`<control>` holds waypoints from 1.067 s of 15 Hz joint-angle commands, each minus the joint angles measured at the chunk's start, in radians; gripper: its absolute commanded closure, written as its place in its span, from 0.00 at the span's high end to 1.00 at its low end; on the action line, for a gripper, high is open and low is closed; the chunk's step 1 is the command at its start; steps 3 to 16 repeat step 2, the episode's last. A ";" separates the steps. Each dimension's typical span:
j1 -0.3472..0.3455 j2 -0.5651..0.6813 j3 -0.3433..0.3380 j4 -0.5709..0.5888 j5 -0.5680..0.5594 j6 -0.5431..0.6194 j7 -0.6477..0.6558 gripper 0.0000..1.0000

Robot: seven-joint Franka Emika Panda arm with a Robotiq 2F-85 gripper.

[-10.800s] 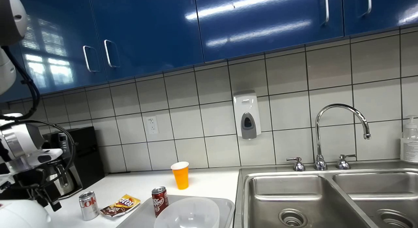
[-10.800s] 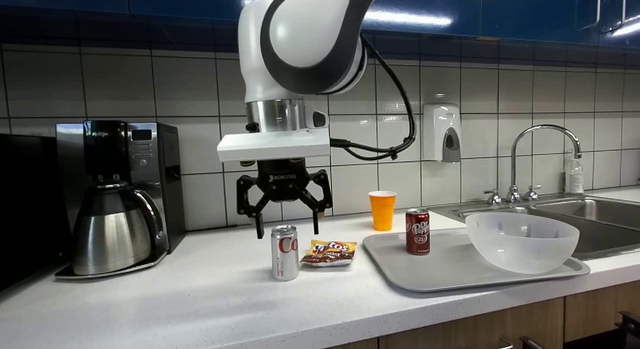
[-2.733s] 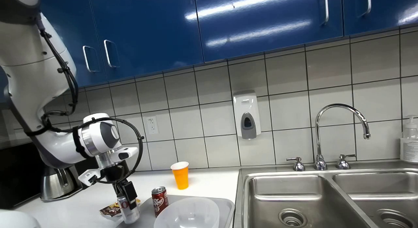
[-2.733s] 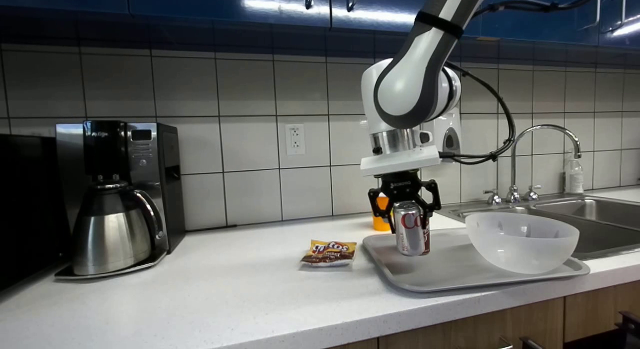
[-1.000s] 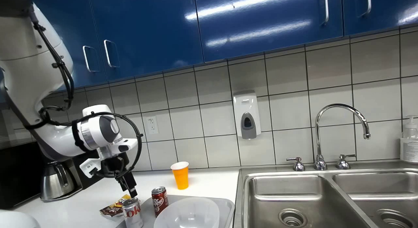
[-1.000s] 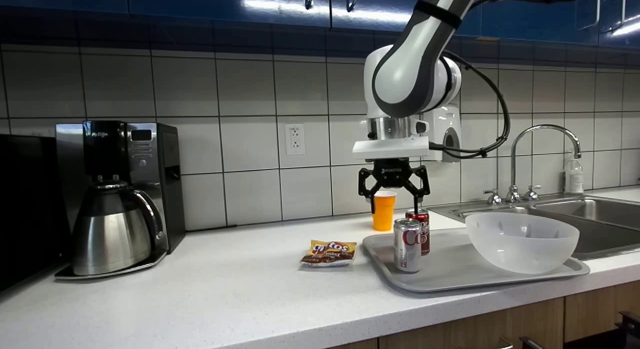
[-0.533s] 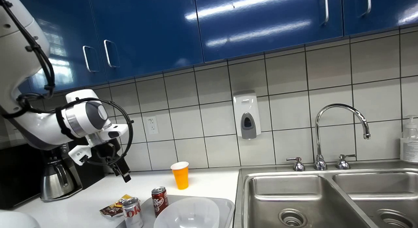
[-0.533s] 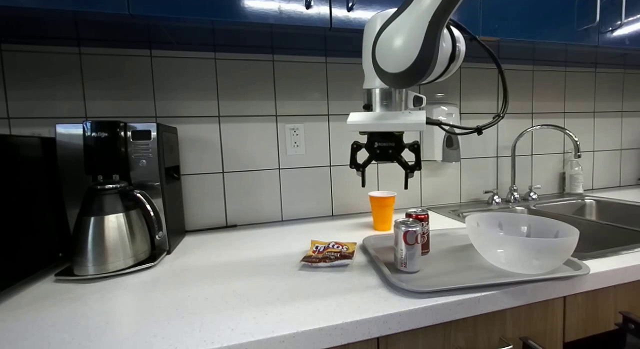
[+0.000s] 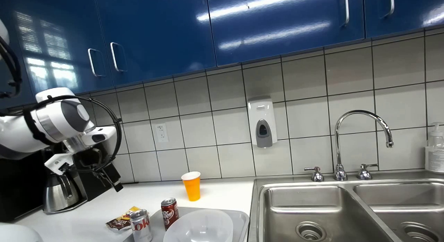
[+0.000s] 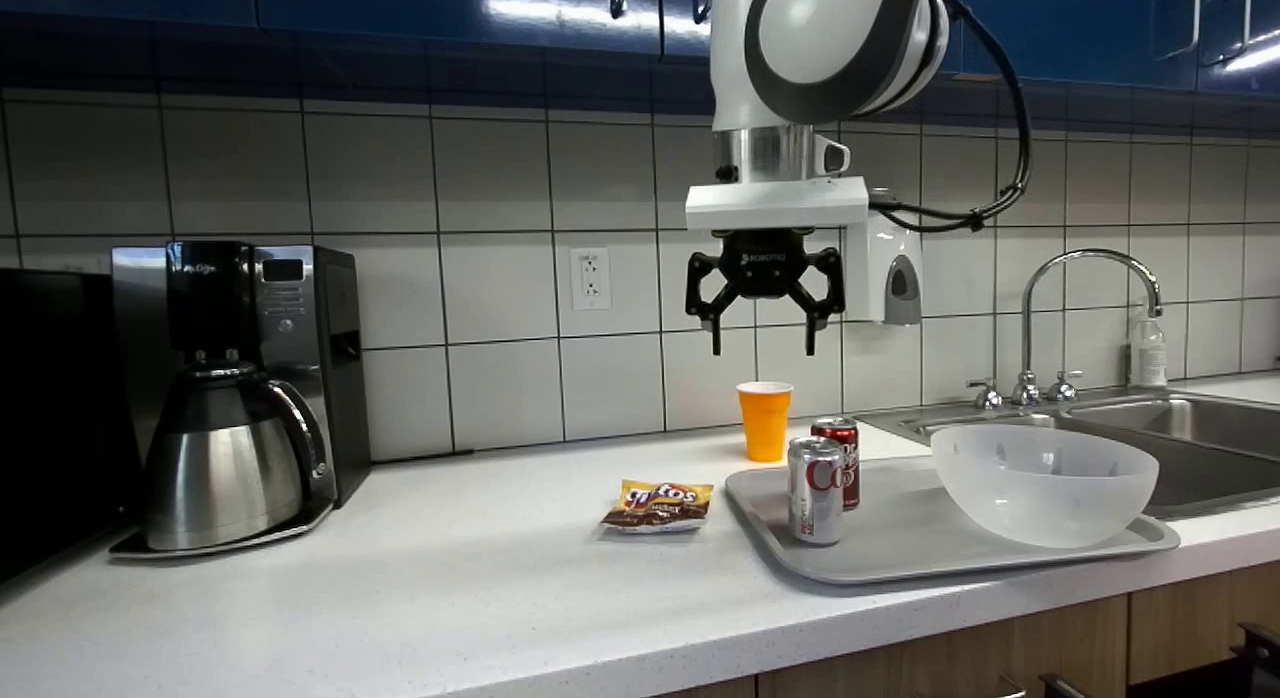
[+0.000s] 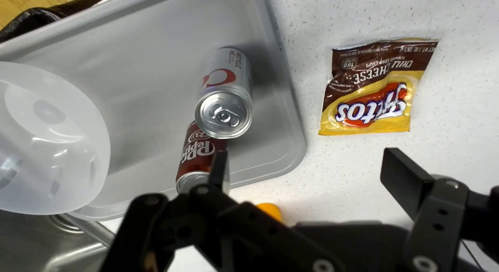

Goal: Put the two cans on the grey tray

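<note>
Both cans stand upright on the grey tray (image 10: 900,533). The silver Coke can (image 10: 815,493) is near the tray's left end in that exterior view, partly in front of the dark red Dr Pepper can (image 10: 850,468). In the wrist view the silver can (image 11: 234,79) overlaps the red can (image 11: 197,153), so contact between them cannot be judged there. In an exterior view the silver can (image 9: 141,226) and the red can (image 9: 169,214) show a gap. My gripper (image 10: 763,348) hangs well above the tray, pointing down, open, with nothing between its fingers.
A translucent bowl (image 10: 1045,488) occupies the tray's other end. A chip bag (image 10: 658,508) lies on the counter beside the tray, and an orange cup (image 10: 765,426) stands behind it. A coffee maker (image 10: 335,378) and a sink (image 9: 258,214) flank the area.
The silver can, earlier on the counter and then gripped, has been let go on the tray. Over the last second my open gripper has risen and drawn away from it.
</note>
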 commanded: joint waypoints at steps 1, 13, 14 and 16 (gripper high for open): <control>-0.026 -0.022 0.036 -0.010 0.018 -0.006 -0.012 1.00; -0.025 -0.039 0.041 -0.019 0.020 -0.012 -0.013 1.00; -0.025 -0.039 0.041 -0.019 0.020 -0.012 -0.013 1.00; -0.025 -0.039 0.041 -0.019 0.020 -0.012 -0.013 1.00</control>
